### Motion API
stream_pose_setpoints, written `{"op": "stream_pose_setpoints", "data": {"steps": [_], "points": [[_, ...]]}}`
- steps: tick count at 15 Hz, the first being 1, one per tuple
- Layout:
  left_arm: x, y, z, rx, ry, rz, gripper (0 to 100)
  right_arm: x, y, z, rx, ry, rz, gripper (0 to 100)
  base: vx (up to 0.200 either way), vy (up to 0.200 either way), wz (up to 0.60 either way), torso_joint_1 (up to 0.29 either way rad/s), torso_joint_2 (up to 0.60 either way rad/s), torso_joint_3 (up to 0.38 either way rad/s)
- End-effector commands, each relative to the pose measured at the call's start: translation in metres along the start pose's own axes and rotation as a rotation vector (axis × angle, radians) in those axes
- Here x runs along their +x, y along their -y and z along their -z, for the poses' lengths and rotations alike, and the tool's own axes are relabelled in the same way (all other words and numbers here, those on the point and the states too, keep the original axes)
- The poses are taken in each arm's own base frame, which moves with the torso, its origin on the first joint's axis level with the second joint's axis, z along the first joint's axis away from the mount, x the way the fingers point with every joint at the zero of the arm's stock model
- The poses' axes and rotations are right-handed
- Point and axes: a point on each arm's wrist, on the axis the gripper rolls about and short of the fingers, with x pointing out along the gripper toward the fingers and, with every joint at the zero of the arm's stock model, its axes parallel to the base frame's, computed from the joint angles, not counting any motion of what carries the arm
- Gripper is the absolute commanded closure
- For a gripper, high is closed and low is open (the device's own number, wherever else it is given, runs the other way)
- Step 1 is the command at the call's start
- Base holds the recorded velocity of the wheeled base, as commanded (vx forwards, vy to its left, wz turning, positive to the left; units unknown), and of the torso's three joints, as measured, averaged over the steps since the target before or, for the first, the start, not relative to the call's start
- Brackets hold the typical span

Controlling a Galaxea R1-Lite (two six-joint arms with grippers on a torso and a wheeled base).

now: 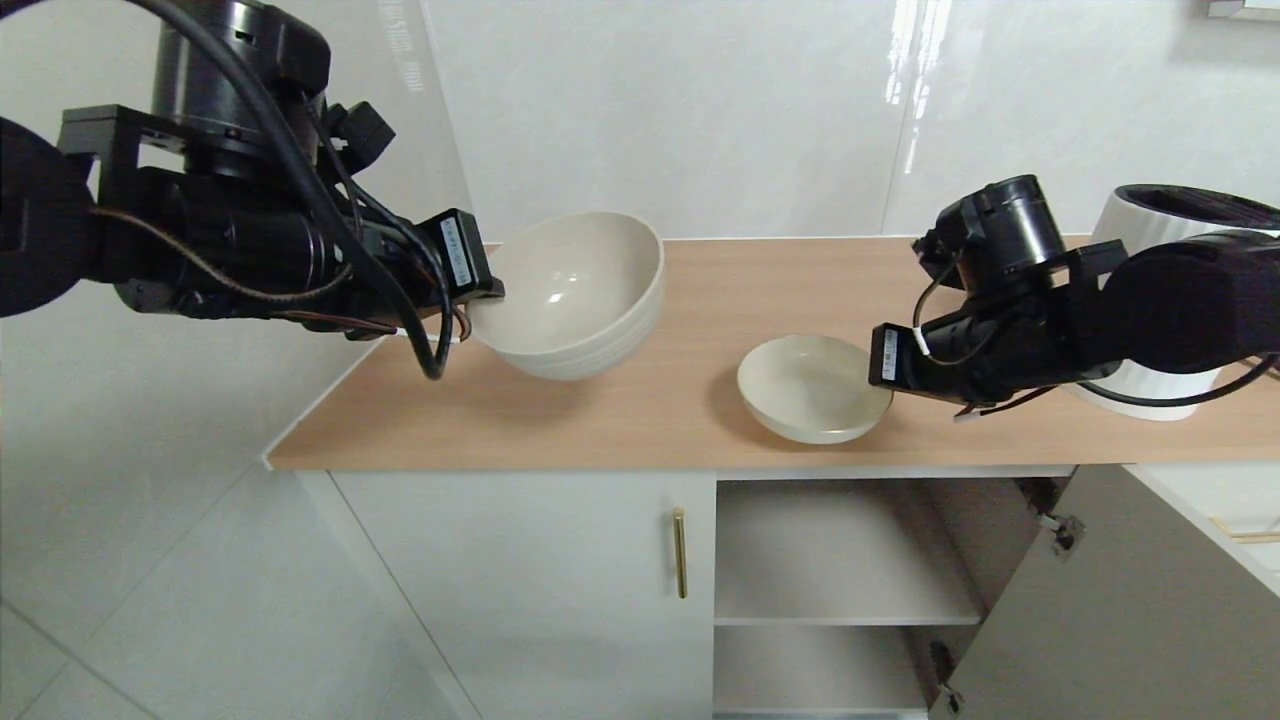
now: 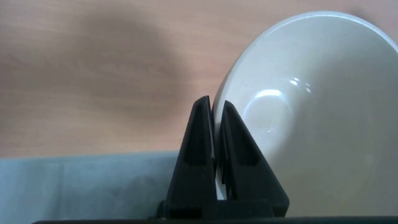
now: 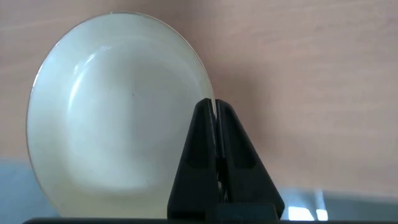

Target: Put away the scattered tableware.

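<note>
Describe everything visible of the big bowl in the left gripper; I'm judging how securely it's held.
The big bowl is deep, round, glossy cream-white, ceramic-looking, with faint ridges low on its outside. It is empty and tilted, apparently raised off the wooden counter near its left end. The left gripper is shut on its rim, one finger inside, one outside; nothing else touches it.

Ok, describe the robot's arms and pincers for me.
The left arm and right arm are matte black, with bulky cylindrical joints, loose black cables and a small white label each. The left pincer and right pincer each have two black wedge-shaped fingers.
</note>
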Motion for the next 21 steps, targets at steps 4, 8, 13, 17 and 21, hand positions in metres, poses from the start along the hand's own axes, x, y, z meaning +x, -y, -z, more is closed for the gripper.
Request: {"op": "stream_pose_setpoints", "data": {"steps": [4,8,13,17,21], "points": [[-0.003,-0.008,0.017,0.065,-0.028,-0.054,100,-0.052,0.009,0.003,0.001,0.022,-0.045,100,0.000,0.000,0.00,0.000,0.00,0.000],[-0.017,-0.014,0.042,0.148,-0.096,-0.052,100,-0.079,0.022,0.021,-0.006,-0.033,-0.034,100,0.000,0.000,0.00,0.000,0.00,0.000],[-0.046,-0.021,0.082,0.217,-0.175,0.014,100,-0.129,0.037,0.054,-0.025,-0.131,-0.166,100,0.000,0.000,0.00,0.000,0.00,0.000],[-0.057,-0.022,0.101,0.207,-0.224,0.046,100,-0.120,0.046,0.074,-0.032,-0.197,-0.113,100,0.000,0.000,0.00,0.000,0.00,0.000],[-0.044,-0.021,0.116,0.222,-0.247,0.056,100,-0.114,0.048,0.080,-0.031,-0.221,-0.089,100,-0.150,0.000,0.00,0.008,0.00,0.003]]}}
